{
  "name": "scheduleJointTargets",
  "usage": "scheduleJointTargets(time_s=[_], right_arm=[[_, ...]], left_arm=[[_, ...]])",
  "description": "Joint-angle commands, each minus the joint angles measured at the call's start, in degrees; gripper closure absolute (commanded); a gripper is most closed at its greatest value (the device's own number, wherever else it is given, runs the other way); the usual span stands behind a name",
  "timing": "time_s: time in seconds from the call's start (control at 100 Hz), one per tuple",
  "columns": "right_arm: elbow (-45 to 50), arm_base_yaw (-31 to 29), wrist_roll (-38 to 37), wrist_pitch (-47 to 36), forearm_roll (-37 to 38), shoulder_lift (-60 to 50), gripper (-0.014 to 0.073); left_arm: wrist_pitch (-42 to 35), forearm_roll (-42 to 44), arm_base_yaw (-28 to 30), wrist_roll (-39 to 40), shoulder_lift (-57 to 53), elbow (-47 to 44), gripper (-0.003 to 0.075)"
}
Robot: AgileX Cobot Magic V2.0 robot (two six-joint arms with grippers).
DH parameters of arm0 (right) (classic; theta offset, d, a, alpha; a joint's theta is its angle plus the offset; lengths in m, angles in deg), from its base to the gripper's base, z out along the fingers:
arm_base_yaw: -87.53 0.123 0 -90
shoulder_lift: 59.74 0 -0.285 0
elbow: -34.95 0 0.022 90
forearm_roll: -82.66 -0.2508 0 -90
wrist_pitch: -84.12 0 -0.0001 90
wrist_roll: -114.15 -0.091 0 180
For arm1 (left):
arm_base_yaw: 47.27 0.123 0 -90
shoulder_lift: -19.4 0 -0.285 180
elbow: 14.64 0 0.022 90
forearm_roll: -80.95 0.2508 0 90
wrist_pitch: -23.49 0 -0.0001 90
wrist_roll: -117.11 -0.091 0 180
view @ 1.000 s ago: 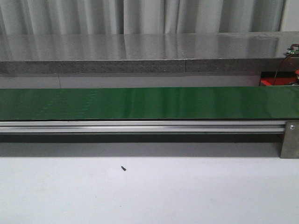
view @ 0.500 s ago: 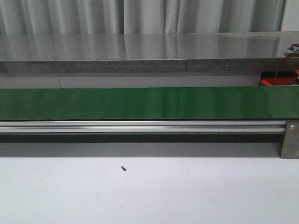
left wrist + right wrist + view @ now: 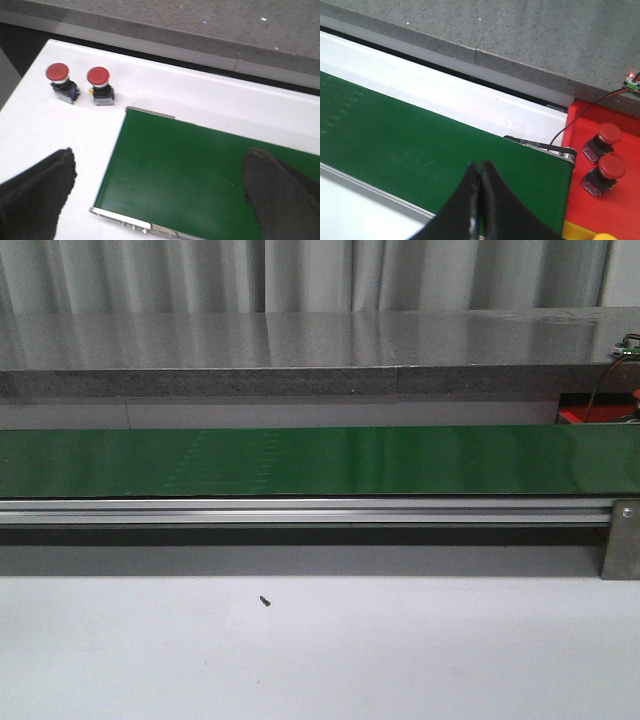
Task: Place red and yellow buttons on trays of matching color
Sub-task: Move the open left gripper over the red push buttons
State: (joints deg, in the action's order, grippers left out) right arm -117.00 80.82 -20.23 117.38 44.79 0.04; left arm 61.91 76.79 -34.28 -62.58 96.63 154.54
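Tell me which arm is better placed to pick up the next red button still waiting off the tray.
Probably the left. Its claw is open near two red buttons on the white table. The right claw is shut over the green belt.

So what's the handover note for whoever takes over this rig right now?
Left claw: open, empty, above the green belt's end.
Right claw: shut, empty, above the belt's other end.
Two red buttons wait on the white surface beside the belt.
Done: two red buttons sit on the red tray.
A yellow thing shows at the frame edge, unclear.
Left: the waiting buttons.
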Motion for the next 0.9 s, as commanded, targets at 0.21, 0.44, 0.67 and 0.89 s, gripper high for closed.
scheduleJointTargets(time_s=[0.21,0.44,0.67,0.89], right_arm=[[-1.50,0.02,0.31,-2.69,-1.23,-0.66,0.0662],[-1.50,0.02,0.31,-2.69,-1.23,-0.66,0.0662],[-1.50,0.02,0.31,-2.69,-1.23,-0.66,0.0662],[-1.50,0.02,0.31,-2.69,-1.23,-0.66,0.0662]], left_arm=[[0.84,1.22,3.99,0.25,18.02,18.10,0.0100],[0.84,5.65,3.99,0.25,30.86,27.61,0.0100],[0.73,6.62,3.99,0.25,41.09,35.16,0.0101],[0.73,8.47,3.99,0.25,47.18,40.64,0.0101]])
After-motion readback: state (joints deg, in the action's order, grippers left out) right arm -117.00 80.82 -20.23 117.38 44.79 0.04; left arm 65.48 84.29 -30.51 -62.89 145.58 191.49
